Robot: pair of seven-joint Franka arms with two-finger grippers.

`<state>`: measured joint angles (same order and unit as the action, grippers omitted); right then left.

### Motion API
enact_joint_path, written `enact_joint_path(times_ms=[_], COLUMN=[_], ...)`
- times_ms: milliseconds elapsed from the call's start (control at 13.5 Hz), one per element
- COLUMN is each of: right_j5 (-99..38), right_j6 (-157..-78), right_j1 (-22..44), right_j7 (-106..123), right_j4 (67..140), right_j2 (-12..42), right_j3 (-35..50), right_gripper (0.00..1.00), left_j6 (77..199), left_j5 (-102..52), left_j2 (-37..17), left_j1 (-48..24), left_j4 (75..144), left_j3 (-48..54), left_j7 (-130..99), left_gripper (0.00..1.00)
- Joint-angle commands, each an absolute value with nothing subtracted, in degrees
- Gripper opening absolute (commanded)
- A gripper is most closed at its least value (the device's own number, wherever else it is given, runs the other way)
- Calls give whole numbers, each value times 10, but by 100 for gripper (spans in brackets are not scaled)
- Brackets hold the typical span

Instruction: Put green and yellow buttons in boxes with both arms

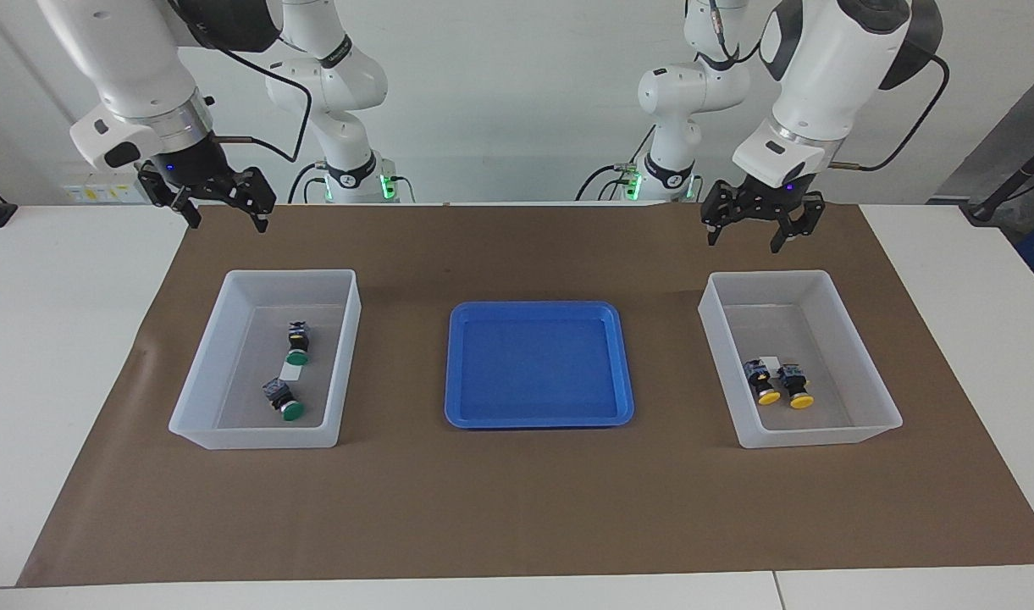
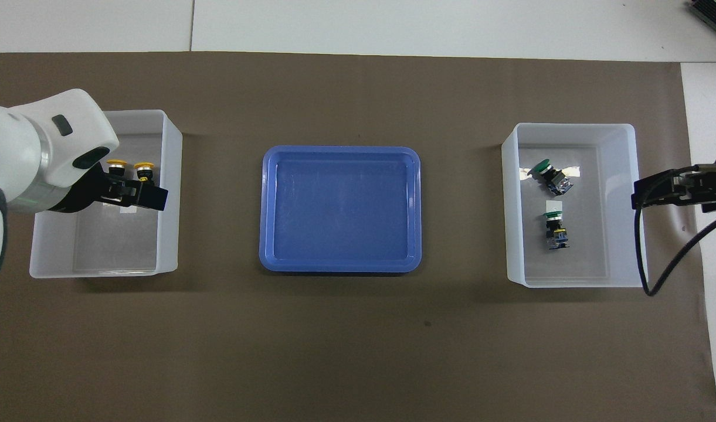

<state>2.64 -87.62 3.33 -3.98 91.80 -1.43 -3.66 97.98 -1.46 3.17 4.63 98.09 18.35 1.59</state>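
Note:
Two green buttons [image 1: 298,341] [image 1: 281,400] lie in the translucent white box [image 1: 254,436] toward the right arm's end; they also show in the overhead view [image 2: 548,174] [image 2: 555,228]. Two yellow buttons [image 1: 762,381] [image 1: 794,385] lie side by side in the other box [image 1: 821,436] toward the left arm's end. My left gripper [image 1: 743,243] is open and empty, raised over that box [image 2: 105,272], and partly covers the yellow buttons [image 2: 143,170] from above. My right gripper [image 1: 229,225] is open and empty, raised over the mat by the outer wall of the green buttons' box [image 2: 574,281].
A shallow blue tray [image 1: 538,415] sits empty between the two boxes at the middle of the brown mat [image 1: 517,508]. White table surface surrounds the mat. Each box holds a small white label.

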Motion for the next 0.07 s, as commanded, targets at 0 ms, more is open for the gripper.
enact_joint_path(times_ms=[0], right_j5=[10], right_j6=[-872], right_j1=[32], right_j7=[-28], right_j4=[938], right_j2=[-32], right_j3=[-39], right_gripper=[100], left_j6=[980], left_j5=[-5], left_j2=[29], left_j1=[31], left_j4=[962], left_j3=[178], left_j7=[21], left_gripper=[100])
